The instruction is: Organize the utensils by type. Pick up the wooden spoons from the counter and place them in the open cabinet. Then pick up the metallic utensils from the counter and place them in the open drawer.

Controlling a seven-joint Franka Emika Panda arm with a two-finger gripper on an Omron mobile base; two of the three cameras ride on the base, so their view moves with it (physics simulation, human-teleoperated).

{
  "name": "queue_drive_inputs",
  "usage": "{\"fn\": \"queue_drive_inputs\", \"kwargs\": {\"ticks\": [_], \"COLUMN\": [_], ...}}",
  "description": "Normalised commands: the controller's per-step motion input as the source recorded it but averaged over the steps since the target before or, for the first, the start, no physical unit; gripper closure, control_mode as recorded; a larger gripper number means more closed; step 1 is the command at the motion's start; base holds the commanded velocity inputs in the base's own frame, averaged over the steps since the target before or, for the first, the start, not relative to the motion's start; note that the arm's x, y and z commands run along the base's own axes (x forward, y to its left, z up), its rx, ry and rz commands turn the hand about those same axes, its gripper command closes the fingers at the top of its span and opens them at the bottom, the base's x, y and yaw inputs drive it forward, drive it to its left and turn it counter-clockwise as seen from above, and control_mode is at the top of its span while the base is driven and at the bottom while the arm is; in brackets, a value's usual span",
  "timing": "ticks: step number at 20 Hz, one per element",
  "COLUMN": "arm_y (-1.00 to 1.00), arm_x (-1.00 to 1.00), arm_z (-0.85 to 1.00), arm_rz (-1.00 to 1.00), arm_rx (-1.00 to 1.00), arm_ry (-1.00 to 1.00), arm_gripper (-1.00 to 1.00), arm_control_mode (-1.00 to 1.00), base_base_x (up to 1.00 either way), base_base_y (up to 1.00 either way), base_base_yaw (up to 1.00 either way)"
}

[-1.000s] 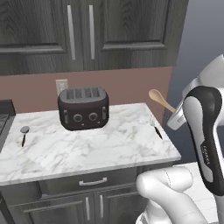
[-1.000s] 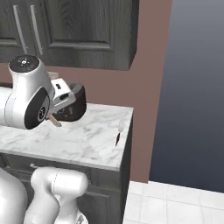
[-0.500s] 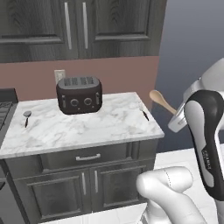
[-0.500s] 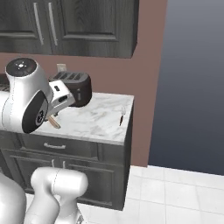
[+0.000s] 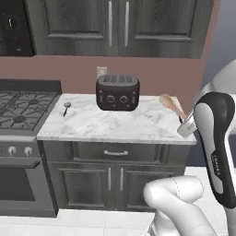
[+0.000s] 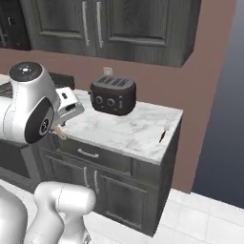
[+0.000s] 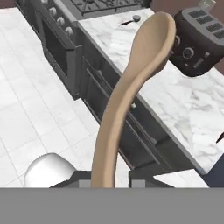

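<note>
My gripper [image 7: 108, 178] is shut on the handle of the tan wooden spoon [image 7: 131, 83], held in the air in front of the counter [image 7: 175, 96], bowl pointing away from the hand. In the left base view the spoon [image 5: 170, 103] rises from the gripper [image 5: 183, 123] over the counter's [image 5: 115, 124] right end. A round-headed metallic utensil [image 5: 66, 108] lies at the counter's left end near the stove, seen too as the utensil [image 7: 131, 20]. A second dark-handled utensil [image 6: 163, 136] lies at the counter's right edge. The open cabinet and open drawer are out of view.
A black toaster [image 5: 117, 92] stands at the back of the counter. A gas stove [image 5: 20, 110] adjoins the counter on the left. The upper cabinet doors [image 5: 117, 25] and the drawer [image 5: 115, 152] under the counter are shut. White tiled floor [image 7: 30, 113] lies in front.
The base has driven, so the whole scene slid to the right and the stove came into view. The spoon stays in the shut gripper, and the utensils on the counter have not moved.
</note>
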Motion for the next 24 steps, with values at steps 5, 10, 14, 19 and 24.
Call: {"fn": "queue_drive_inputs", "kwargs": {"ticks": [5, 10, 14, 19, 24], "arm_y": [0.0, 0.0, 0.0, 0.0, 0.0], "arm_x": [0.0, 0.0, 0.0, 0.0, 0.0], "arm_z": [0.0, 0.0, 0.0, 0.0, 0.0], "arm_rz": [0.0, 0.0, 0.0, 0.0, 0.0], "arm_rx": [0.0, 0.0, 0.0, 0.0, 0.0], "arm_ry": [0.0, 0.0, 0.0, 0.0, 0.0], "arm_gripper": [1.0, 1.0, 1.0, 1.0, 1.0], "arm_control_mode": [1.0, 1.0, 1.0, 1.0, 1.0], "base_base_x": [-0.18, -0.11, -0.13, -0.15, 0.0], "base_base_y": [0.03, 0.03, 0.03, 0.32, 0.25], "base_base_yaw": [1.0, 1.0, 1.0, 0.95, 0.14]}}
